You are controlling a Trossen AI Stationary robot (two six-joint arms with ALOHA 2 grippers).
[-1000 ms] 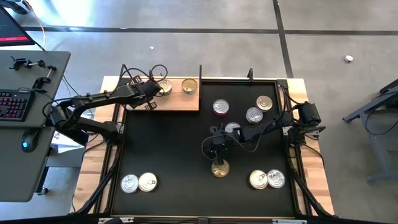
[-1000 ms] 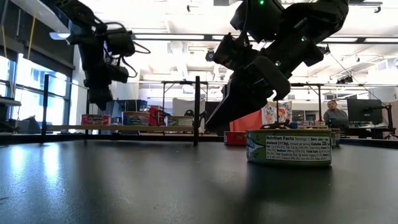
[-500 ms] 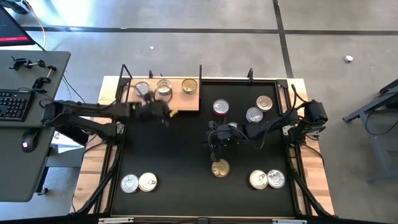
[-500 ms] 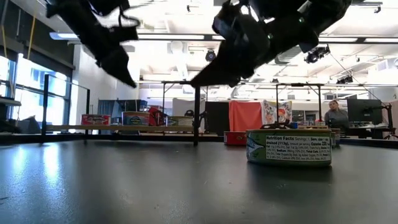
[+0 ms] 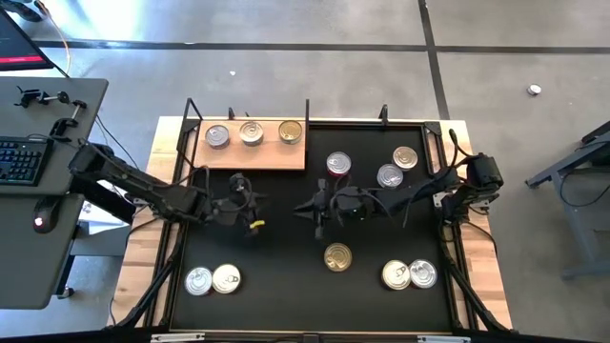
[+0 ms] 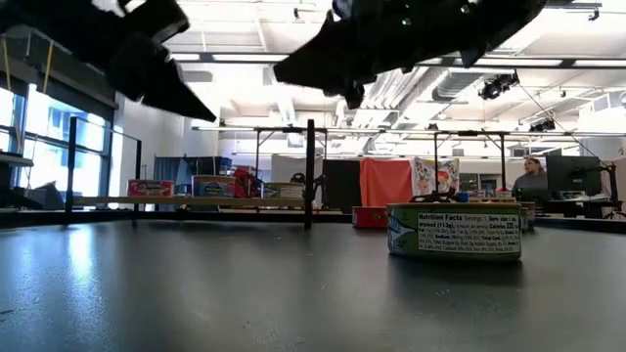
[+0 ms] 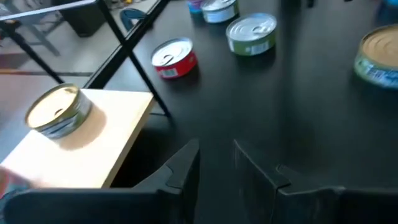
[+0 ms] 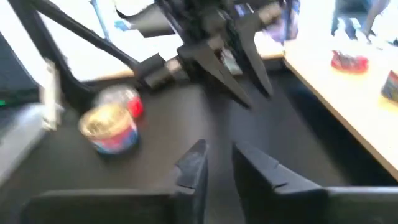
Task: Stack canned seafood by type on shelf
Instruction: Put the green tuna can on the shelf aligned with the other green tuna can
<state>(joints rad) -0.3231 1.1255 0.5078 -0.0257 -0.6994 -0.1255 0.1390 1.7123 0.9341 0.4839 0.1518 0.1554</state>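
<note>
The shelf [image 5: 253, 152] is a light-brown board at the mat's far left. Three tins rest flat on it: silver [image 5: 217, 136], silver [image 5: 252, 132] and gold [image 5: 291, 131]. Loose tins lie on the mat: a red-sided one [image 5: 338, 165], two silver ones [image 5: 389, 176] [image 5: 406, 157], a gold one [image 5: 336, 256], and pairs near right [image 5: 410, 274] and near left [image 5: 212, 279]. My left gripper [image 5: 243, 205] hovers over the mat near the shelf, narrowly open and empty [image 7: 216, 152]. My right gripper [image 5: 315, 205] hovers mid-mat, facing it, narrowly open and empty [image 8: 217, 152].
A thin black post frame [image 5: 307, 110] stands along the mat's far edge, by the shelf's right end. The gold tin [image 6: 453, 230] sits nearest the low camera. The gold tin lies between the two near pairs of tins. A desk with a keyboard [image 5: 24, 157] stands left of the table.
My left gripper has drawn back from the shelf's left end toward the near edge, over the mat; a silver tin now shows where it was. My right gripper has risen from the gold tin and moved toward the far-left, tipping level; that tin stays put.
</note>
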